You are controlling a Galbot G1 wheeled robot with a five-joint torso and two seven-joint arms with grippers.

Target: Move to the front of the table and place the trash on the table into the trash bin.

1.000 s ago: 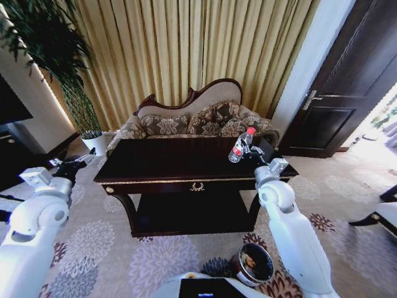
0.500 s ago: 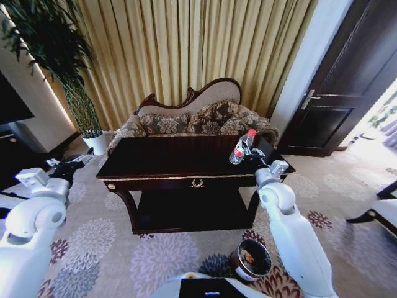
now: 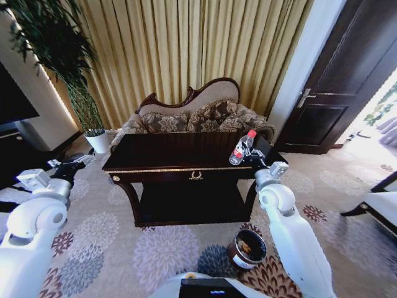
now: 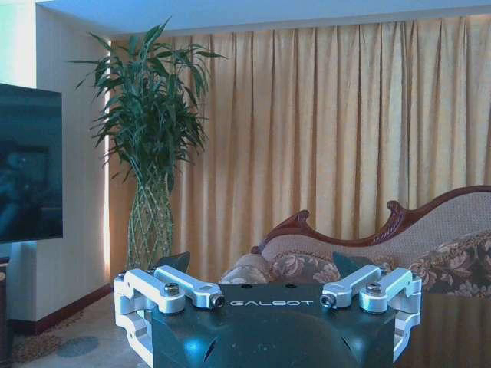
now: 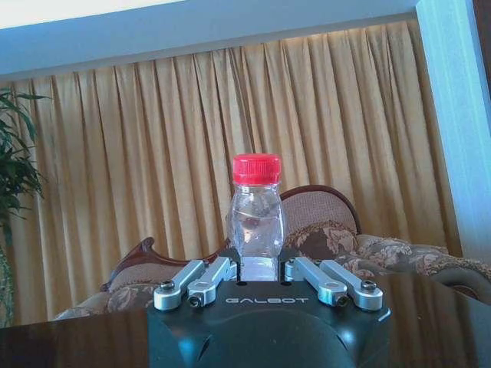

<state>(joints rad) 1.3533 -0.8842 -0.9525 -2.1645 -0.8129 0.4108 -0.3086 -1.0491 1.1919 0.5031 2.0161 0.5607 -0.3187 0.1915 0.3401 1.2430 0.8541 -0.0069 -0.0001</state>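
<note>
The dark glossy table [image 3: 180, 162] with gold trim stands ahead of me. Over its right end my right gripper [image 3: 248, 155] is shut on the trash, a clear plastic bottle [image 3: 240, 148] with a red cap and red label, held tilted. In the right wrist view the bottle [image 5: 257, 218] stands upright between the closed fingers of the right gripper [image 5: 259, 270]. The round dark reddish-brown trash bin [image 3: 247, 249] sits on the carpet near my base, right of centre. My left gripper [image 3: 75, 164] hangs off the table's left side, and the left wrist view shows the left gripper [image 4: 265, 264] open and empty.
Behind the table are a carved-back patterned sofa [image 3: 192, 118] and gold curtains. A tall plant in a white pot [image 3: 98, 141] stands at the back left. A dark door [image 3: 335, 93] is at the right, and a chair edge [image 3: 378, 205] is on the far right.
The whole picture has shifted, so the camera has moved; table and bin sit slightly higher in view. The right gripper still holds the bottle. The left arm is unchanged.
</note>
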